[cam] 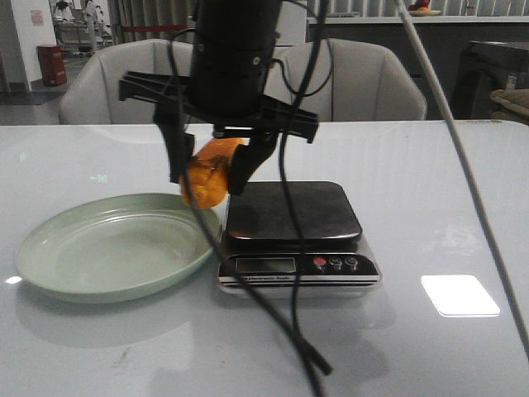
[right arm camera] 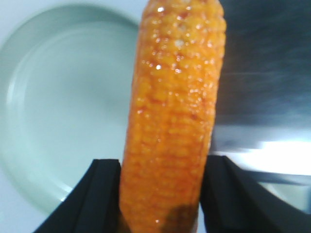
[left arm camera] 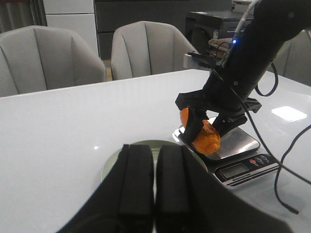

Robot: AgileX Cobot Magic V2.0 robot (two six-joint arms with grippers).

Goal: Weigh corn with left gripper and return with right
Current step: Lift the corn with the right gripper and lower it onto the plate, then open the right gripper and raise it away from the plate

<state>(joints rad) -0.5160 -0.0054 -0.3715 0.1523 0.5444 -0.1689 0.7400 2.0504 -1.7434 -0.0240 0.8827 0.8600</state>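
The corn [cam: 205, 187] is an orange-yellow cob, held tilted in the air over the gap between the green plate [cam: 107, 248] and the scale [cam: 293, 211]. My right gripper [cam: 211, 176] is shut on it, one finger on each side. The right wrist view shows the corn [right arm camera: 172, 111] between the right gripper's fingers [right arm camera: 163, 194], above the plate [right arm camera: 63, 97] and the scale's edge [right arm camera: 267, 73]. In the left wrist view my left gripper [left arm camera: 155, 150] is shut and empty, back over the plate's near side [left arm camera: 112, 162], facing the corn [left arm camera: 206, 140] and the scale [left arm camera: 238, 141].
The scale's display and three buttons [cam: 335, 263] face the front. Black cables [cam: 289, 314] hang from the right arm across the scale's front. Two grey chairs [cam: 116, 83] stand behind the white table. A bright light reflection [cam: 459, 294] lies at the right.
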